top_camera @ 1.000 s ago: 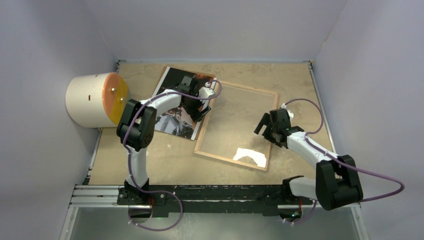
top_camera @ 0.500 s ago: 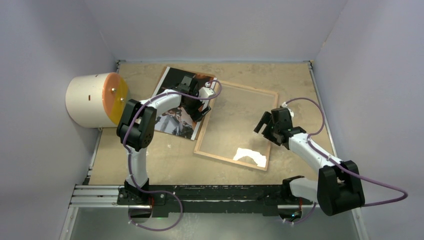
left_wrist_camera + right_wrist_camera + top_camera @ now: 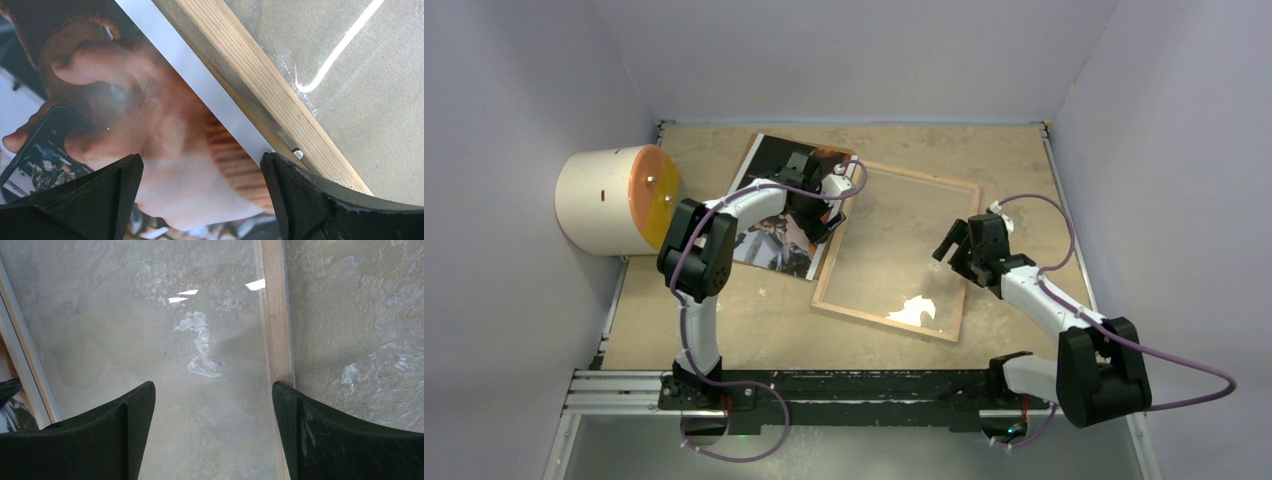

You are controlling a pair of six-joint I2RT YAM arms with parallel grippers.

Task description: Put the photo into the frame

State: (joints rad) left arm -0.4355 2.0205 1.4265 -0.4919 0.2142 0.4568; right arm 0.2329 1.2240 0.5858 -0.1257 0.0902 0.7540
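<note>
Watching the right side, since that is the only part that has moved. The right gripper (image 3: 962, 247) has edged a little farther along the frame (image 3: 889, 250) toward its right rail in the past second. Its jaws have drawn in slightly but stand well apart and hold nothing. From the right wrist, one finger hangs over the glass and the other over the wooden rail. Whether either finger touches down, cannot tell. The glare patch (image 3: 914, 310) on the glass has shrunk; the frame itself has not shifted and lies flat, wood side up, right of centre. The left gripper (image 3: 824, 205) is unchanged: jaws spread wide, nothing held, poised above the photo (image 3: 769, 240) near its right edge. The photo lies face up, left of the frame, its white border running hard against the frame's left rail. Whether it laps over the wood is unclear. Reading: the right arm looks to be lining up on the right rail, probably to pin or steady the frame. The photo is not yet lifted, so insertion has not begun. The glossy sheet lying flat may be awkward to pick up.
</note>
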